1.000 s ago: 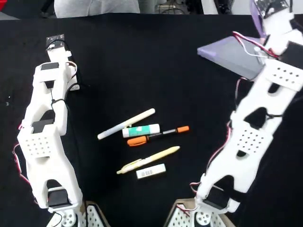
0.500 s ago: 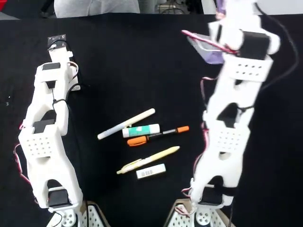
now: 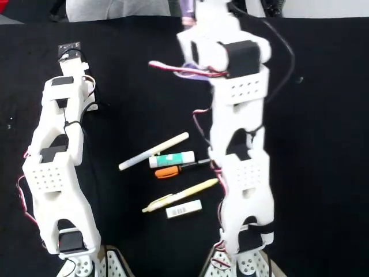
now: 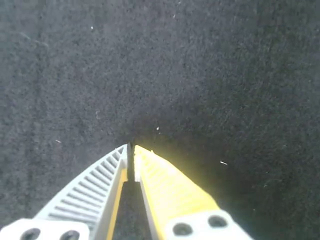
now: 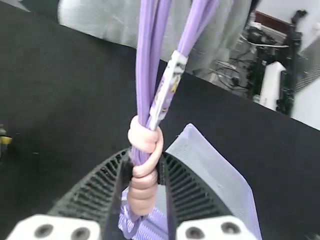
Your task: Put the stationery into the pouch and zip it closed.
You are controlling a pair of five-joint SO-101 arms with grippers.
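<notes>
One translucent purple mesh pouch (image 5: 210, 170) held up at twelve o'clock, right claw (image 5: 145, 172) clamped on its strap, five loose stationery pieces (image 3: 173, 158) mid black worktop (image 3: 127, 69), left claw (image 4: 131, 148) pressed together at ten o'clock

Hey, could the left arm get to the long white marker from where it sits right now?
Probably yes. The left gripper is shut over bare table, nothing lies between that arm and the white marker, and the right arm stands on the marker's far side.
</notes>
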